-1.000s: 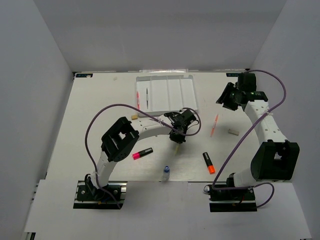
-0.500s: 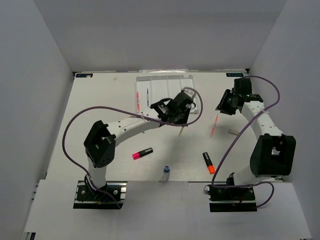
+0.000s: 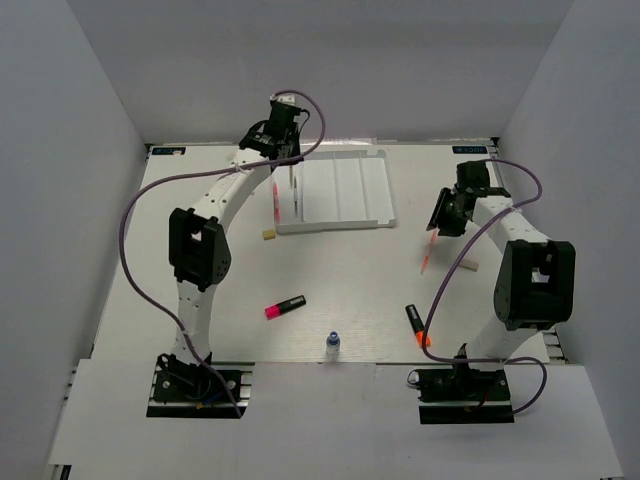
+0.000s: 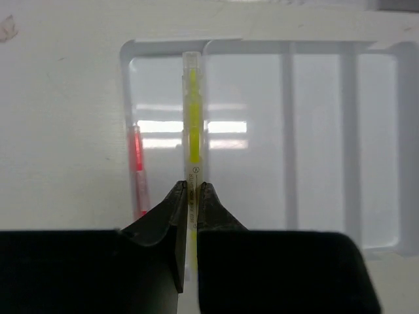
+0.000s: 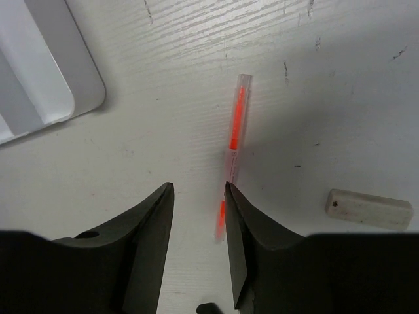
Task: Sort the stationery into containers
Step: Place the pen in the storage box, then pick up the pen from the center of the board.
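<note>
Nearest on the bench (image 3: 350, 290), a tiny clear bottle with a blue cap (image 3: 332, 344) stood with a stubby black highlighter with a pink end (image 3: 285, 306) on one side and a stubby black highlighter with an orange end (image 3: 416, 325) on the other. Farther on, the right claw (image 5: 200, 196) was partly open above a thin orange pen (image 5: 233, 140), with a small beige eraser (image 5: 369, 208) nearby. Farthest, the left claw (image 4: 190, 196) pinched a thin yellow pen (image 4: 192, 118) over the left part of the flat white plastic tray (image 4: 249, 196). A thin pink pen (image 4: 137, 163) lay in its end slot.

White arms (image 3: 228, 190) carry black joints (image 3: 198, 250), purple cables (image 3: 123, 235)
</note>
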Controlling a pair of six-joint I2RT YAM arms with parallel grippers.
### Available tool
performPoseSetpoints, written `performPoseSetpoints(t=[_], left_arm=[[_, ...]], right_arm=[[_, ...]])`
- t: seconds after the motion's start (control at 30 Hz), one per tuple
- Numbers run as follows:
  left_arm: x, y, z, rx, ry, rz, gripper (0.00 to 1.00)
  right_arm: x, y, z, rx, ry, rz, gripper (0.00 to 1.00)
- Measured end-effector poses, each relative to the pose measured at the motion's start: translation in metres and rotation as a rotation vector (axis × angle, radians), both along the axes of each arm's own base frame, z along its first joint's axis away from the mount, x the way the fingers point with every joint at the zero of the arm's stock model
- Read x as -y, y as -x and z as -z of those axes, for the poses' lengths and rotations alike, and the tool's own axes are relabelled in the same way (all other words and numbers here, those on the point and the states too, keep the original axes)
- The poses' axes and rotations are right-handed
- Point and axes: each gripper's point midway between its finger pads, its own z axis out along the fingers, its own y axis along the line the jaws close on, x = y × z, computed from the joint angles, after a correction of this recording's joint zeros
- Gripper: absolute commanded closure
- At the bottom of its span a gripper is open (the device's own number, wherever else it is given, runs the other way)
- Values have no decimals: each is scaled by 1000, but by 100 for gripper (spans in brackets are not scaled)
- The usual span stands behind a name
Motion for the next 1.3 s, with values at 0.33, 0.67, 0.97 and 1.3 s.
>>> performPoseSetpoints(t=[0.33, 0.67, 0.97, 1.3], left_arm=[[-45, -29, 91, -190, -18, -26, 96], [-40, -28, 110, -241, 29, 21, 41], [-41, -28, 109, -240, 29, 13, 35], [-42, -26, 97, -224, 40, 18, 35]], right_arm=[[3, -4, 10, -8, 21, -16, 57], [3, -7, 12, 3, 24, -21, 59], [4, 12, 35, -65, 26, -14, 61], [-2, 44, 63, -155, 26, -21, 63]])
